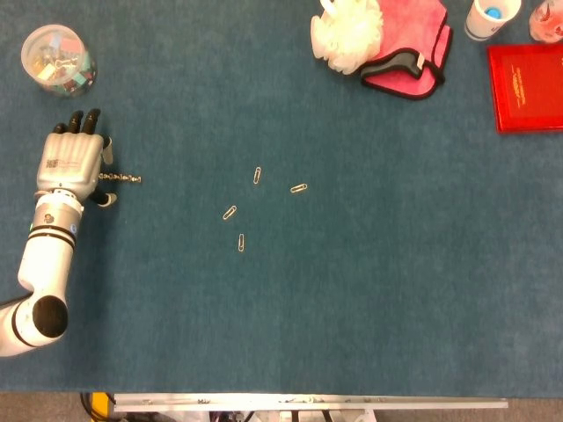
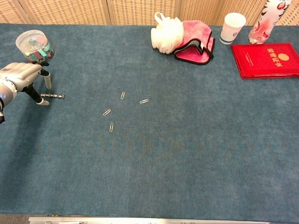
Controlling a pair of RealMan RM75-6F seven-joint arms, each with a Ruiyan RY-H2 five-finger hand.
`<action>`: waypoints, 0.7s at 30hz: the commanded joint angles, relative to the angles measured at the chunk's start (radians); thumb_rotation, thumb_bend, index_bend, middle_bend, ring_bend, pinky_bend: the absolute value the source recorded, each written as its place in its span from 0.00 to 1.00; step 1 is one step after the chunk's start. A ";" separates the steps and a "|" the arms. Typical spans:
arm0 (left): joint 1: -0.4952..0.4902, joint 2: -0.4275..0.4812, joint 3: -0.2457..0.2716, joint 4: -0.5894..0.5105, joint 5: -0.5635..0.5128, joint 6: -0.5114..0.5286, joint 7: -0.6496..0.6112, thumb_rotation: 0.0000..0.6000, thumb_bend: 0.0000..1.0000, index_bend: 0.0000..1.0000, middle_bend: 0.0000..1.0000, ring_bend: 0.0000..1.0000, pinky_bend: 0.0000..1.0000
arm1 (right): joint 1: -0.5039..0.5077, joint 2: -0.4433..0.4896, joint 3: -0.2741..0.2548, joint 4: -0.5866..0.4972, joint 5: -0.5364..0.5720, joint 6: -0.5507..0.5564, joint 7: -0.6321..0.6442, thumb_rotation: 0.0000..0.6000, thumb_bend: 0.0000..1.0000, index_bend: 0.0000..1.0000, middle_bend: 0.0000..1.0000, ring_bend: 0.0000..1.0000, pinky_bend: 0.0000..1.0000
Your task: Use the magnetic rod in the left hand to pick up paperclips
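Observation:
The magnetic rod (image 1: 121, 178), a short dark metal stick, lies flat on the blue cloth; in the chest view the rod (image 2: 53, 96) points right. My left hand (image 1: 69, 163) hovers just left of it with fingers spread, and one fingertip (image 2: 42, 101) comes down beside the rod's left end. The hand (image 2: 21, 74) holds nothing. Several paperclips lie loose right of the rod: one (image 1: 257, 175), another (image 1: 299, 187), a third (image 1: 230, 212) and the nearest one (image 1: 241, 242). They also show in the chest view, among them a clip (image 2: 107, 112). My right hand is out of sight.
A clear jar (image 1: 56, 58) of clips stands just beyond my left hand. At the far edge lie a white bath puff (image 1: 347, 35), a pink cloth (image 1: 412, 44), a paper cup (image 1: 489, 18) and a red booklet (image 1: 526, 86).

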 commanded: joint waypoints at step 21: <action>-0.016 -0.034 0.024 0.066 -0.009 -0.023 -0.020 1.00 0.29 0.46 0.06 0.03 0.16 | -0.002 0.003 0.001 -0.002 -0.001 0.004 0.004 1.00 0.20 0.21 0.18 0.12 0.33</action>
